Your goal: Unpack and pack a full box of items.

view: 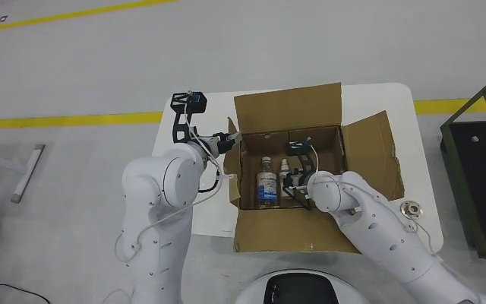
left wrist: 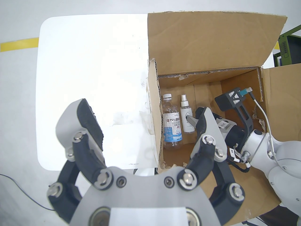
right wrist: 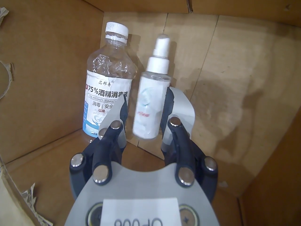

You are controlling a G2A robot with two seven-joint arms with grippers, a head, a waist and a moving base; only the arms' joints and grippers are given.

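An open cardboard box (view: 372,152) stands on the white table (view: 178,133). On its floor lie a clear bottle with a white cap and blue-white label (view: 266,185) (right wrist: 105,83) and, beside it, a small white spray bottle (view: 284,176) (right wrist: 150,95). My right gripper (right wrist: 145,104) is down inside the box (right wrist: 47,48), open, one finger on each side of the spray bottle, one pad close against it. My left gripper (left wrist: 143,109) hangs open and empty over the table (left wrist: 89,59), just outside the box's side wall (left wrist: 152,90). From there both bottles (left wrist: 172,128) (left wrist: 185,116) and the right gripper (left wrist: 191,119) are visible.
The box's flaps stand out on all sides, the far one (left wrist: 200,48) tall. A small round metal part (view: 410,207) lies on the table by the right arm. A dark green rack (view: 463,175) stands off the table's right side. Bare table stretches beside the left gripper.
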